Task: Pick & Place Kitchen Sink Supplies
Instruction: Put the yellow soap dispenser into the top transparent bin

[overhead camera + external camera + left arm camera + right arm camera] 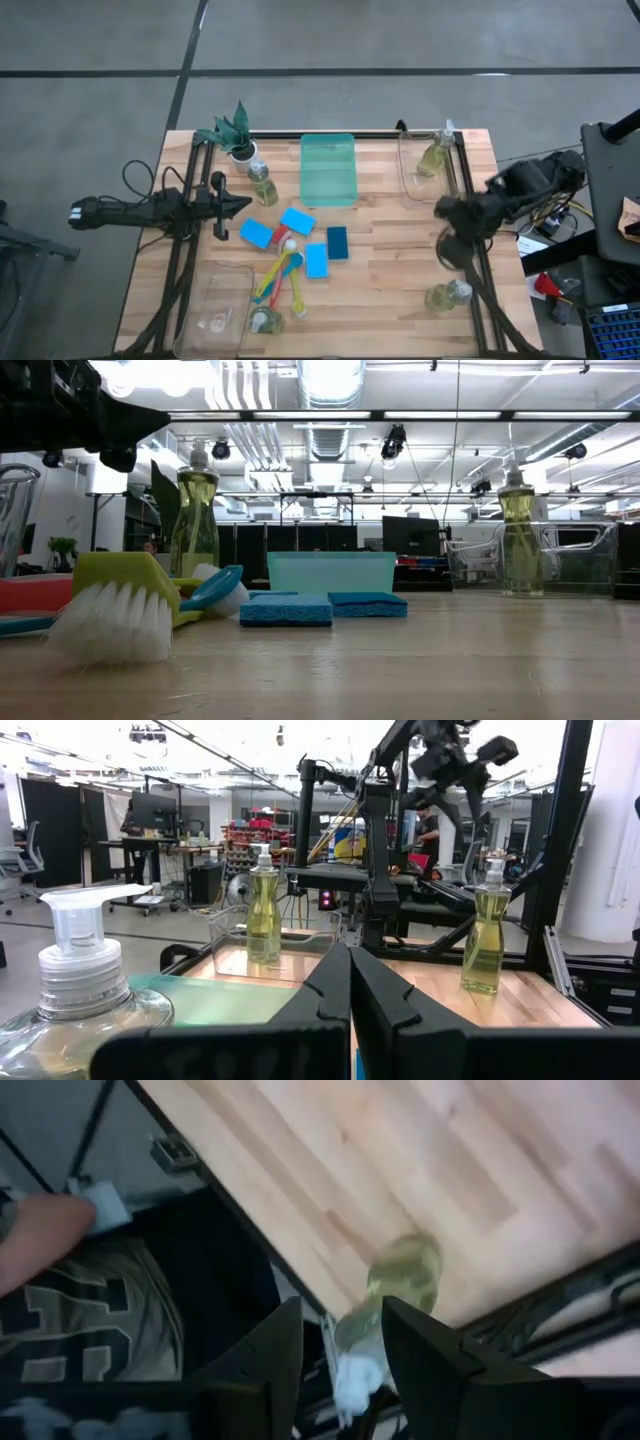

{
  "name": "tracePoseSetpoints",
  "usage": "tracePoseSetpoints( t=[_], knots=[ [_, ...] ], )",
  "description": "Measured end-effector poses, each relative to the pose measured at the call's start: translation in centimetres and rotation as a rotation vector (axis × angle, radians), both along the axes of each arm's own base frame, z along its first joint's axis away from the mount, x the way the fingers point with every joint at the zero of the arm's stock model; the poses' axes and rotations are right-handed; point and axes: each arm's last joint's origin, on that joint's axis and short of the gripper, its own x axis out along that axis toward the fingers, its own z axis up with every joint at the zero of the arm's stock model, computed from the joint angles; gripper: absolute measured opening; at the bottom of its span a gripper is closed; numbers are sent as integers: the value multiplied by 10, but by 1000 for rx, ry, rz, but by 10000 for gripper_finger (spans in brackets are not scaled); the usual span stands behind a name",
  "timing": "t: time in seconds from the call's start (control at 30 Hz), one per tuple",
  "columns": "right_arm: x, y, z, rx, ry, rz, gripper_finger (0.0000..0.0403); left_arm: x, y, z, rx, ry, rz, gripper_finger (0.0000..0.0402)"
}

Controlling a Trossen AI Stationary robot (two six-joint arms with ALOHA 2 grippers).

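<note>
soap bottle (pixel 400 1285), clear, yellowish liquid

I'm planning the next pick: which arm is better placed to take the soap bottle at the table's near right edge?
Right. The right gripper hangs just above that soap bottle, fingers open, and its wrist view looks down on it. The left gripper is shut, across the table beside another bottle.

soap bottle (pixel 395 1295): blurred, pump end behind the fingers
person (pixel 70 1295): cut off by edge
nearest bottle (pixel 85 1005): base cut off
</note>
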Motion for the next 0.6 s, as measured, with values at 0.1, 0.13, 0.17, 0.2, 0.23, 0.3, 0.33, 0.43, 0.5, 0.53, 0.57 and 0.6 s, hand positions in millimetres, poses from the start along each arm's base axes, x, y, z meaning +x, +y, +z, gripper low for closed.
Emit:
tracePoseSetpoints(
  t=[0.1,0.13,0.17,0.2,0.23,0.3,0.33,0.43,0.5,0.53,0.57,0.6],
  knots=[
    [-4,13,-2,23,51,-31,122,0,0,0,0,0,-1,3],
    [-7,17,-2,33,68,-49,120,0,0,0,0,0,0,3],
    [-9,21,-2,41,84,-60,118,0,0,0,0,0,0,3],
    [-11,24,-2,46,99,-69,117,0,0,0,0,-1,0,3],
    [-13,28,-3,52,112,-77,117,0,0,0,0,0,0,3],
    [-19,34,-3,54,131,-100,117,0,0,0,0,0,0,3],
    [-21,38,-3,54,141,-109,117,0,0,0,0,0,0,3],
    [-28,49,-5,54,171,-118,117,0,0,0,0,-1,-1,3],
    [-33,54,-5,48,175,-137,116,0,0,0,0,0,0,3],
    [-36,57,-6,45,182,-145,116,0,0,0,0,0,0,3],
    [-37,61,-7,39,191,-148,116,0,0,0,0,0,0,3],
    [-39,63,-8,35,194,-147,117,0,0,0,0,0,0,3]
  ],
)
